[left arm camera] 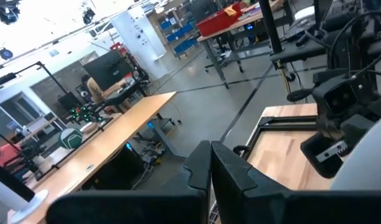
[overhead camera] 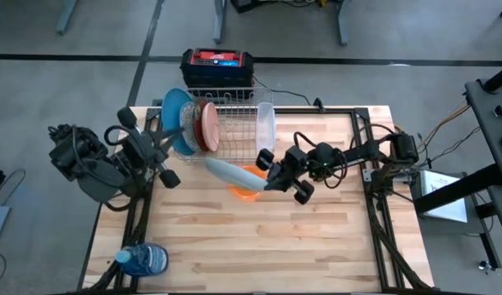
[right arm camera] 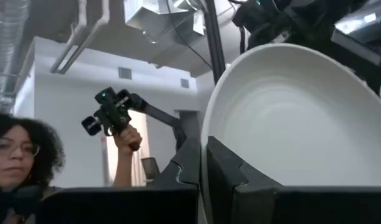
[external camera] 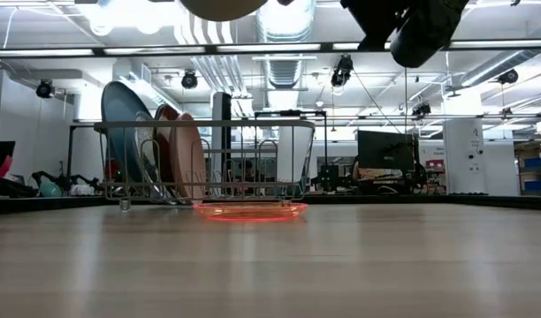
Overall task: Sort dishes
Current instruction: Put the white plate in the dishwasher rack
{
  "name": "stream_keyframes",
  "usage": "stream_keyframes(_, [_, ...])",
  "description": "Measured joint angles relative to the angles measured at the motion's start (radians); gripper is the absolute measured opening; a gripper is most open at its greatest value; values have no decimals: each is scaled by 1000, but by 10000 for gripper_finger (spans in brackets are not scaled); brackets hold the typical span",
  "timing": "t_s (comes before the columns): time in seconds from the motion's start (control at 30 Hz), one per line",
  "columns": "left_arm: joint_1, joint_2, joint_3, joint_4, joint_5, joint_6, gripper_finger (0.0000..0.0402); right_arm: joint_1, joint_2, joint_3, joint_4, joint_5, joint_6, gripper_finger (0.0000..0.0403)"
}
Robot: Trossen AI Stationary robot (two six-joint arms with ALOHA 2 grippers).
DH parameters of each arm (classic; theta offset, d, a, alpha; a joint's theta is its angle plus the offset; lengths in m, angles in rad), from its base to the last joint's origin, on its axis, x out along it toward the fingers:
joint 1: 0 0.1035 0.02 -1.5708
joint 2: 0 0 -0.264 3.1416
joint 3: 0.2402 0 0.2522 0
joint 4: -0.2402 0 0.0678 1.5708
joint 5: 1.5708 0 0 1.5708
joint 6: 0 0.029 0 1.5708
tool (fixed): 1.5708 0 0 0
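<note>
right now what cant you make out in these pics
- Orange bowl: high view, the held pale plate and the right gripper overlap it; its middle is hidden.
- Pale plate: low view, cut off by the top edge; only its underside shows.
- Left gripper: left wrist view, fingers look closed, nothing visible between them.
- Dishes in the rack: low view, seen edge-on, patterns unreadable.

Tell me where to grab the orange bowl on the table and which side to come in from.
Take the orange bowl by its rim, coming from above on the edge facing away from the dish rack. It sits upright and shallow, so only the thin rim offers a pinch. The right pincer, holding the pale plate, hangs over it now.
</note>
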Motion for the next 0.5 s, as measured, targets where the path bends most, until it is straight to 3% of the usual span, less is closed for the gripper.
stream_keyframes(0.2, [0, 0, 6, -16, 1, 3, 0, -17, -1, 12, 1, 10, 16, 0])
stream_keyframes(0.27, [0, 3, 5, -23, 1, 2, 0, -33, -1, 17, 0, 62, 22, 0])
stream_keyframes(0.5, [0, 5, 6, -26, 1, 16, 0, -94, -1, 17, -206, 548, -118, 0])
